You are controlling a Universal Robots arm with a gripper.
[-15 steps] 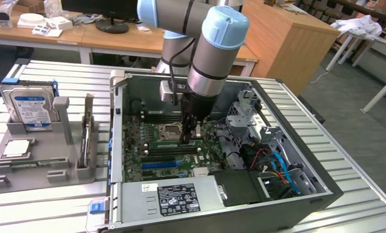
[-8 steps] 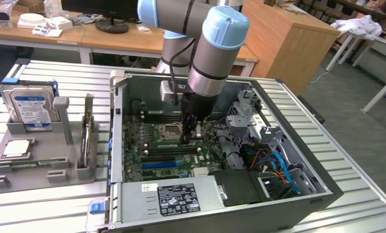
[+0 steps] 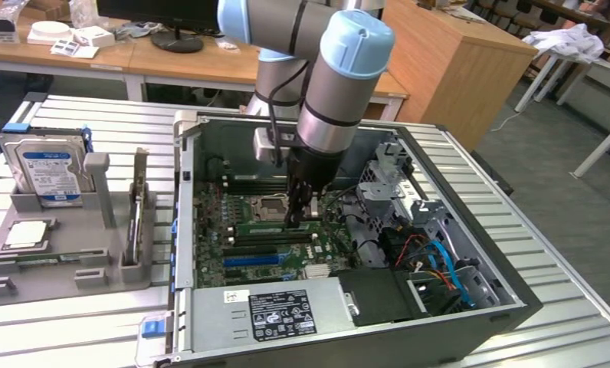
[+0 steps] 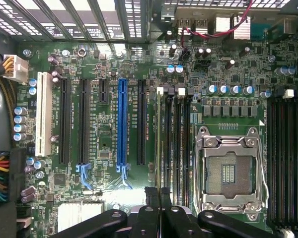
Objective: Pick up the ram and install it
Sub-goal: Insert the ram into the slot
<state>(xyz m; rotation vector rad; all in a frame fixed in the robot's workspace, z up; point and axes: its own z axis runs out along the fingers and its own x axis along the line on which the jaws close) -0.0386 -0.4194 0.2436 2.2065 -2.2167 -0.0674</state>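
- A slatted silver metal table [image 3: 555,257] carries everything.
- A dark metal computer case [image 3: 509,307] lies open on its side in the middle of the table.
- The robot arm [image 3: 336,84], grey with pale blue joints, reaches down into the case.
- A green motherboard [image 3: 218,264] [image 4: 104,144] lines the case floor. It has a bright blue expansion slot [image 4: 121,124] and an empty silver processor socket [image 4: 228,171].
- A grey plastic parts holder [image 3: 50,268] sits on the table at the exterior view's left, holding a silver hard drive with a blue-white label [image 3: 50,165] and a small square silver processor chip [image 3: 27,234].
- The ram [image 3: 269,226] [image 4: 161,139], a long narrow green circuit-board stick, stands on edge in a memory slot just beside the socket (seen edge-on from the wrist).
- The black gripper [image 3: 303,218] [image 4: 159,196] has its fingers drawn tightly together, tips at one end of the ram. Whether they pinch its edge or only bear on it, I cannot tell.
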